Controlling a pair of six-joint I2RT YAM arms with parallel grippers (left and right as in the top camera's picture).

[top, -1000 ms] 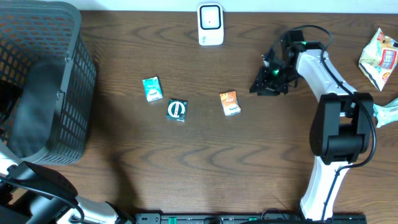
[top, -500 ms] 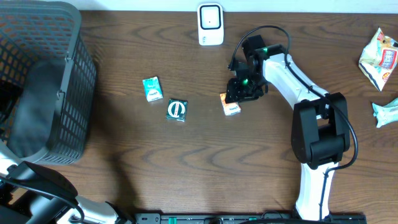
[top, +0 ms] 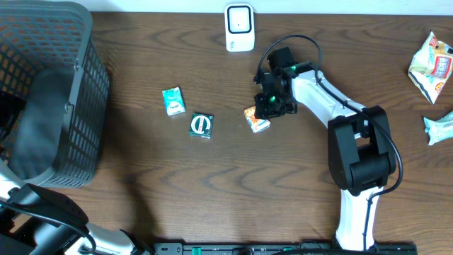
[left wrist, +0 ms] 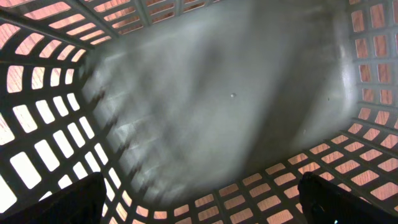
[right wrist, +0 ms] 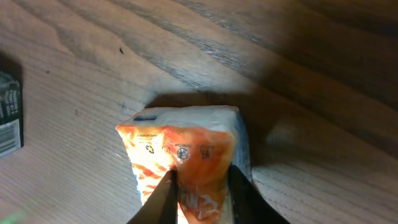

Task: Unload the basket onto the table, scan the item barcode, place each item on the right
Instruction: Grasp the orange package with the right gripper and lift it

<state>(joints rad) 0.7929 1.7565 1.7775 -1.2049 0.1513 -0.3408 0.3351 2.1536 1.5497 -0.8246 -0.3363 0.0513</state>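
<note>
An orange snack packet (top: 255,120) lies on the wooden table right of centre. My right gripper (top: 268,106) is down over it. In the right wrist view the two black fingers pinch the packet (right wrist: 186,146) between them, so the right gripper (right wrist: 201,179) is shut on it, with the packet still touching the table. A white scanner (top: 240,27) stands at the table's back edge. My left gripper (left wrist: 199,208) hangs open inside the grey basket (left wrist: 230,99), with nothing between its fingers.
A teal packet (top: 173,100) and a dark green pack (top: 202,125) lie left of the orange one. The big mesh basket (top: 71,85) fills the left end. Two snack bags (top: 430,67) lie at the far right edge.
My right arm swung left from the table's right side to the orange packet and closed on it. The packet has shifted and turned slightly. The left gripper has not moved.
</note>
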